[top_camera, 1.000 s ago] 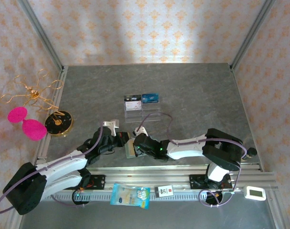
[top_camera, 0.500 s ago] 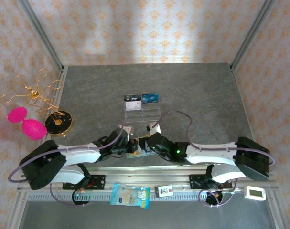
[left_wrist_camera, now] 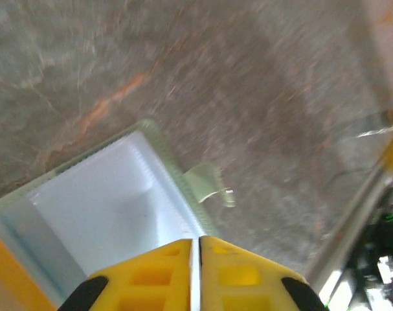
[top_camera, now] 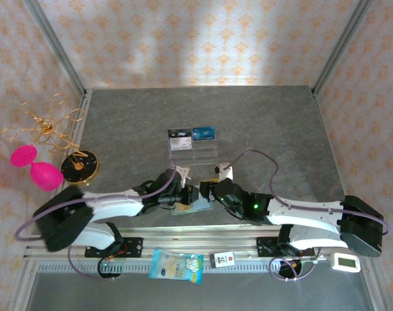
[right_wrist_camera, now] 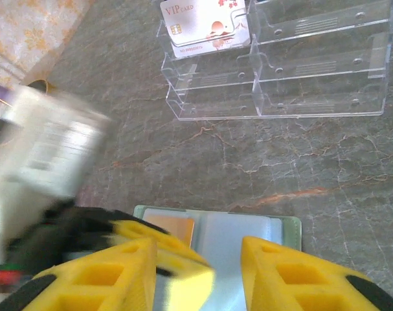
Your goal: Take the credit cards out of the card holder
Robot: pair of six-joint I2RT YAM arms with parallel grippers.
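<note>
The sage-green card holder [top_camera: 196, 208] lies open on the table near the front edge, its clear pockets facing up. In the right wrist view a gold card [right_wrist_camera: 175, 228] sits in the holder's [right_wrist_camera: 283, 227] left pocket. My left gripper [top_camera: 187, 195] is shut, its yellow tips [left_wrist_camera: 197, 245] over the whitish pocket [left_wrist_camera: 99, 194] beside the snap tab [left_wrist_camera: 210, 183]; whether anything is pinched I cannot tell. My right gripper [right_wrist_camera: 196, 275] is open, raised over the holder, a finger on each side of the right pocket. The left fingers [right_wrist_camera: 173, 256] show blurred there.
A clear acrylic rack [top_camera: 193, 148] stands behind the holder with a whitish VIP card [right_wrist_camera: 206, 23] and a blue card [top_camera: 204, 133]. A black round case [top_camera: 78, 167], pink pieces [top_camera: 44, 175] and a gold wire ornament [top_camera: 44, 123] lie left. A packet [top_camera: 177, 265] rests on the front rail.
Both arms have stretched out rightward. The card holder stayed about where it was and now lies open on the table with the grippers over it.
</note>
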